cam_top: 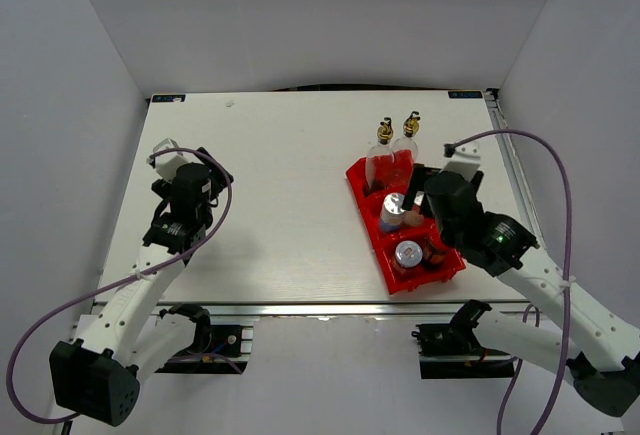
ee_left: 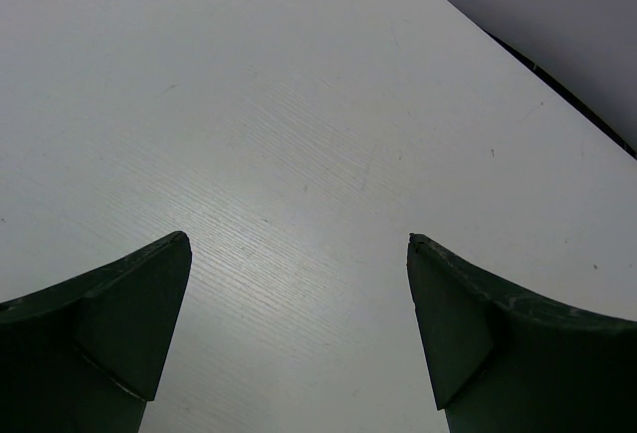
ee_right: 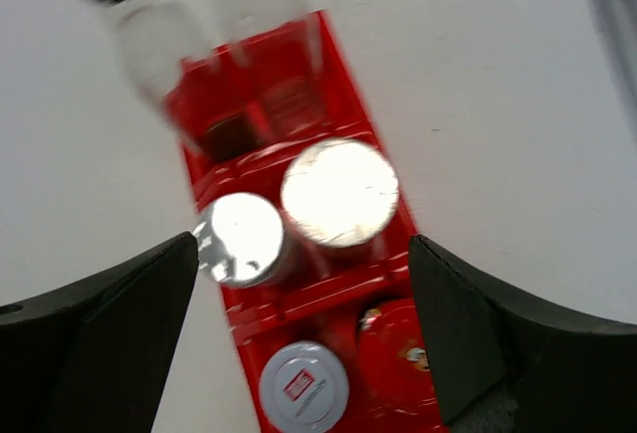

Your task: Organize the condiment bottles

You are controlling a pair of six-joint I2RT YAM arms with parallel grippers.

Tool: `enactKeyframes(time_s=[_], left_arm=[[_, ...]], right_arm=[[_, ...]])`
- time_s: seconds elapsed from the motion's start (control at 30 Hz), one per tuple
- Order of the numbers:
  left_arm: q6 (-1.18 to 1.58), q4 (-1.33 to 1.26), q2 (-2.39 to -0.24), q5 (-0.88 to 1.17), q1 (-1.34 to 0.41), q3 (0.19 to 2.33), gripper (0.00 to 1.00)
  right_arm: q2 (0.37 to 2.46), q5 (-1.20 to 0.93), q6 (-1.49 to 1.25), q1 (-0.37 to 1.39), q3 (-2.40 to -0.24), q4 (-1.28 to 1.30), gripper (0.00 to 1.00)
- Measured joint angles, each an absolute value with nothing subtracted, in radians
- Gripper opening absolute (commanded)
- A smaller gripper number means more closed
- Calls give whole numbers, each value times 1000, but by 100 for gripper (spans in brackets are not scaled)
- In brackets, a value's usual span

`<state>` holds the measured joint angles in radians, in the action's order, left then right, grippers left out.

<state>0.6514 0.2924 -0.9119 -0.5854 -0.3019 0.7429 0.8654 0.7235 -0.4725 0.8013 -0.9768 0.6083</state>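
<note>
The condiment bottles all stand in the long red bin (cam_top: 425, 283), whose far wall (ee_right: 333, 50) also shows in the right wrist view. Two clear glass bottles with gold stoppers (cam_top: 384, 135) (cam_top: 411, 127) fill the far compartment. In the right wrist view they are blurred (ee_right: 159, 40) (ee_right: 254, 5). Two silver-topped shakers (ee_right: 239, 239) (ee_right: 339, 192) share the middle compartment. The grey-lidded jar (ee_right: 304, 385) and the red-lidded jar (ee_right: 398, 353) sit in the near one. My right gripper (ee_right: 301, 242) hangs open above the bin, holding nothing. My left gripper (ee_left: 299, 239) is open over bare table at the left.
The white table's left edge (ee_left: 557, 90) runs close beside the left gripper. The right table edge with its metal rail (cam_top: 512, 170) lies just beyond the bin. Grey walls enclose the table on three sides.
</note>
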Motion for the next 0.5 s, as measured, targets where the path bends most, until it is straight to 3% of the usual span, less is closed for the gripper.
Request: enactKeyframes(time_s=[0.23, 0.37, 0.5], left_arm=[[640, 291, -901, -600, -302, 743, 98], [628, 291, -900, -618, -302, 743, 98], [620, 291, -900, -628, -302, 743, 98]], right_arm=[[775, 854, -490, 488, -910, 654, 89], [778, 787, -470, 290, -838, 631, 89], [825, 686, -450, 214, -789, 580, 89]])
